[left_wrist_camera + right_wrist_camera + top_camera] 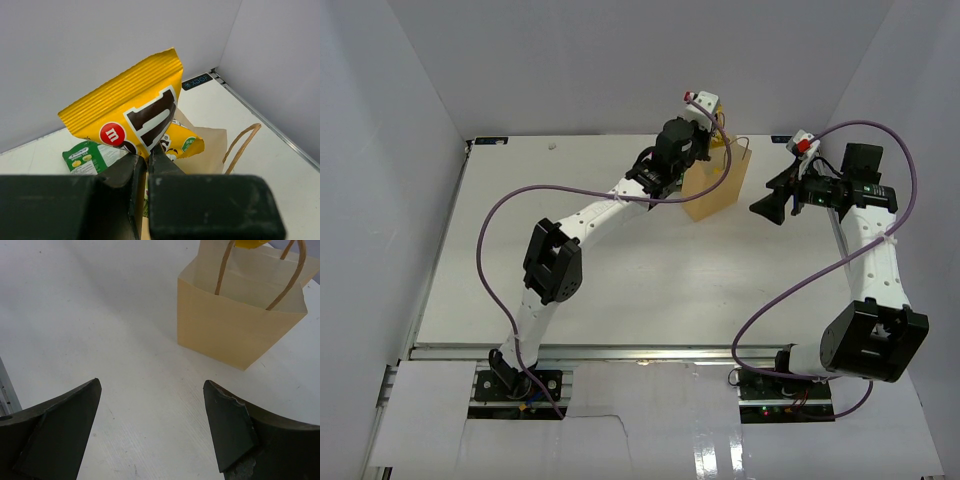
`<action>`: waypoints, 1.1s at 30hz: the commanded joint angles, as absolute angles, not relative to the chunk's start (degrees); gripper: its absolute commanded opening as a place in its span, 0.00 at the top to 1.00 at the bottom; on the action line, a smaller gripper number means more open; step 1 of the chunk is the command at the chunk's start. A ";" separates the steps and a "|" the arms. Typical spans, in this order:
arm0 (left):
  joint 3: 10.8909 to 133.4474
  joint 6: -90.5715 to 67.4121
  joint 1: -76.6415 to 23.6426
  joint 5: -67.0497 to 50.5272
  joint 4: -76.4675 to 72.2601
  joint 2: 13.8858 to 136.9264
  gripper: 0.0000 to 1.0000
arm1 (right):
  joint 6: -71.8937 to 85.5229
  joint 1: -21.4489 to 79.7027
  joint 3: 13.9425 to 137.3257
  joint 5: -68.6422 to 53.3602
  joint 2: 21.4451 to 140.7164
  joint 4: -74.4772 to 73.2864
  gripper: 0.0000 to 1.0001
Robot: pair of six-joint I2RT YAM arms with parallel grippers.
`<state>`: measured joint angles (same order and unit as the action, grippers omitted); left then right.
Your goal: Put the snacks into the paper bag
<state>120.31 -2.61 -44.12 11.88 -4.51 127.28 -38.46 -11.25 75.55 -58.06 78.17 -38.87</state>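
Top external, Jo: where do things stand?

White tabletop (620, 280), with the bag (715, 185) upright at its far side. Over the bag's mouth reaches the left arm; the right arm is poised just beside it.

And the snack?

Left wrist shows the left pincer (148, 152) pressed together on an edge of the yellow packet (130, 107), held tilted above the bag, not yet inside. A green pouch (85, 156) sits below it; whether that one is inside the bag, I cannot tell.

And the right pincer (151, 390)?

Spread wide, holding nothing, pointed at the bag from well above the tabletop.

How to drop it well?

I'd centre the packet over the opening, clear of the looped handles (223, 267), and lower it past the rim before letting go. The bag looks light, so a nudge against its wall could tip it.
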 commanded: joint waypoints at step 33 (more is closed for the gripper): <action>95.53 -55.45 -21.27 -12.82 -5.54 109.32 0.20 | -37.35 -11.60 74.80 -60.20 77.52 -37.44 0.12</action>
